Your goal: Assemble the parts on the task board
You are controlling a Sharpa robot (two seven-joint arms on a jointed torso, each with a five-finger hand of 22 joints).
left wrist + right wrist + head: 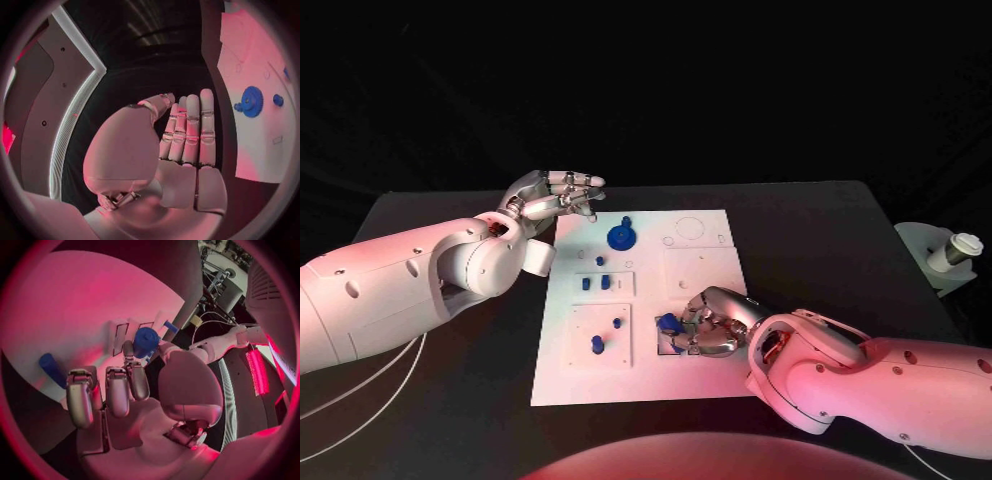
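The white task board lies in the middle of the black table. My right hand rests over its near right part and pinches a round blue part between thumb and a finger beside a dark recess; the right wrist view shows that part at the fingertips, and a blue peg standing on the board. My left hand hovers off the board's far left corner, fingers straight, holding nothing. A blue gear sits near it, also seen in the left wrist view as the gear.
Several small blue parts stand in the board's left column, among them two pegs and a knob. A white holder with a small cup sits beyond the table's right edge. Bare black table surrounds the board.
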